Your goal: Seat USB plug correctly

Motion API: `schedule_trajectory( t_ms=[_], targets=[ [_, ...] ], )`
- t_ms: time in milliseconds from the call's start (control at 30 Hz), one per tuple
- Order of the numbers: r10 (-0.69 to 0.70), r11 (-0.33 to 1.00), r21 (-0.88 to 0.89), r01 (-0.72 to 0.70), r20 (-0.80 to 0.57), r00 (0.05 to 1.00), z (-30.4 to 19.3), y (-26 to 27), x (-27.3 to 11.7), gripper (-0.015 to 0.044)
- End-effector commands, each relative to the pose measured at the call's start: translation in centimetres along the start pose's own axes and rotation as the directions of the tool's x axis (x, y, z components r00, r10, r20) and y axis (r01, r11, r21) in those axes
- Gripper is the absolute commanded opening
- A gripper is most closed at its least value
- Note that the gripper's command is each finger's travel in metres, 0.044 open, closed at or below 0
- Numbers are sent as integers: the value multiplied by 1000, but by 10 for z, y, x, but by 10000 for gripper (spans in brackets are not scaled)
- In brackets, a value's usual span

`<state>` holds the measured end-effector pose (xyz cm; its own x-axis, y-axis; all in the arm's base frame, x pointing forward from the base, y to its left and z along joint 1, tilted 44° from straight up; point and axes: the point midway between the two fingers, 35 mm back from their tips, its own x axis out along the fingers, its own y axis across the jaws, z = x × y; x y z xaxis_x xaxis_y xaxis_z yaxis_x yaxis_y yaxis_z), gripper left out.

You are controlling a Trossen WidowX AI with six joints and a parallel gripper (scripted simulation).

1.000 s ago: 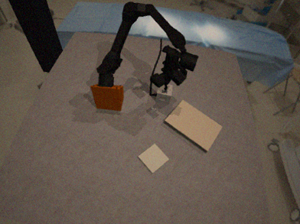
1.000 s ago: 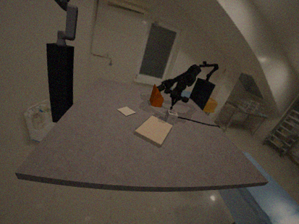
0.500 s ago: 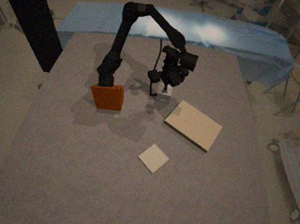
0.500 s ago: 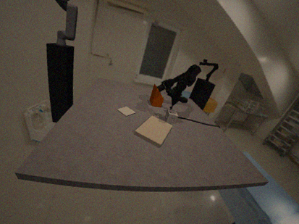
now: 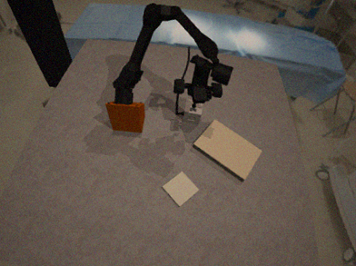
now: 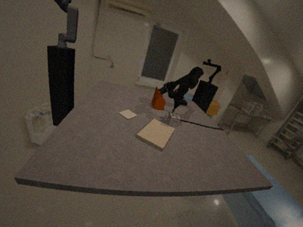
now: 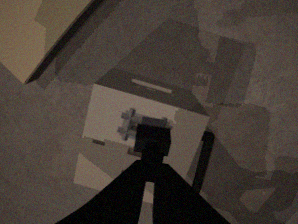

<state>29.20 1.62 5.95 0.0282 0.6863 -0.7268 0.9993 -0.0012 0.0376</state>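
your gripper (image 7: 154,163) is clamped on the usb plug (image 7: 153,139), the two dark fingers nearly together around its small black body. the plug sits directly under the fingertips, over the top face of the power cube (image 7: 107,119), close to the socket markings there; from the wrist view you cannot tell whether its tip is in the socket or just above it. in the top view the gripper (image 5: 196,104) hangs straight down over the cube (image 5: 193,115), with a dark cable (image 5: 177,101) running down just beside it.

expect the plug to be light, stiff and smooth-sided, so it can twist or slip in a narrow pinch if you push off-axis. hold it by the flat sides of the body, not the cable. the cube looks small and light too, so a skewed push may slide or tip it.

outward, a tan board (image 5: 228,148) lies just beside the cube, a small pale square (image 5: 180,188) farther toward the table (image 5: 82,208) front, and an orange block (image 5: 125,115) by the arm's base.
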Motion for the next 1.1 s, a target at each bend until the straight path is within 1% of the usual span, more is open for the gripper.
schedule_trajectory(
  t_ms=[0, 100, 1067],
  targets=[
    [1, 994, 106, -1, 1, 1000, 0, 0, 0, 0],
    [1, 989, 145, -1, 1, 1000, 0, 0, 0, 0],
    [3, 990, 139, -1, -13, 1000, -1, 1, 2, 0]
  ],
)
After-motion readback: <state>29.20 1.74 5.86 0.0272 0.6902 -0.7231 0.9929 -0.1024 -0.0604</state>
